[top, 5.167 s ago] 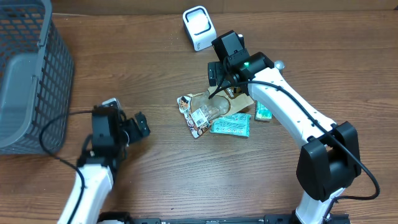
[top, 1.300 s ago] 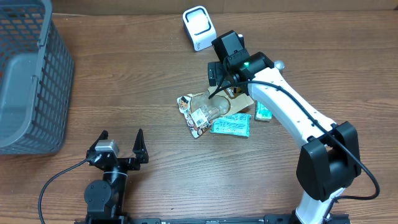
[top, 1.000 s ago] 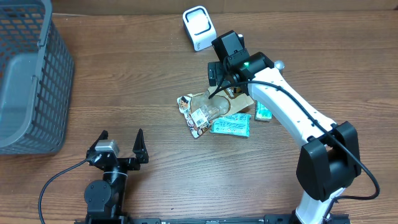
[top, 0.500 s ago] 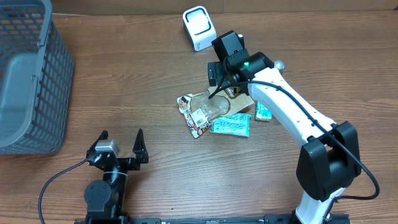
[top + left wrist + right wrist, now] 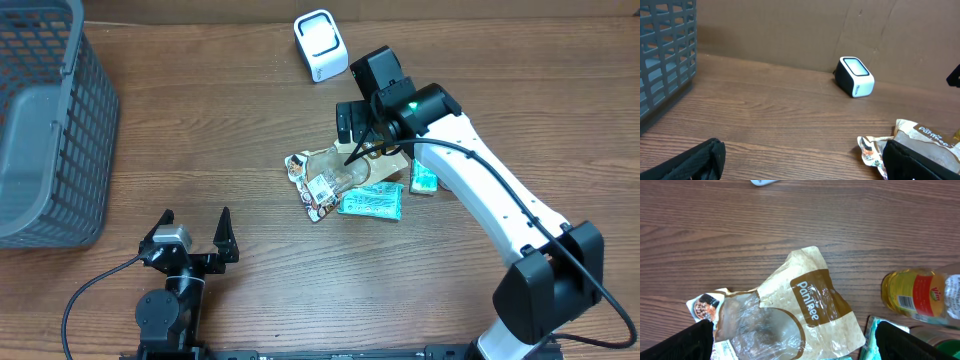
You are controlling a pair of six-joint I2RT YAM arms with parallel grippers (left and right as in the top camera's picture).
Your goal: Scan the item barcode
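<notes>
The table (image 5: 230, 110) carries a grey basket (image 5: 40, 130) at its 10 o'clock edge. The right gripper (image 5: 791, 330) hovers over the brown-and-clear pouch (image 5: 805, 305), fingers spread wide, gripping nothing. The left gripper (image 5: 194, 228) sits at 7 o'clock, fingers wide, empty. The pouch lies flat near centre, at 6 o'clock from the white scanner (image 5: 320, 44).

Snack packets (image 5: 345, 190) — scanner (image 5: 320, 45) beyond
</notes>
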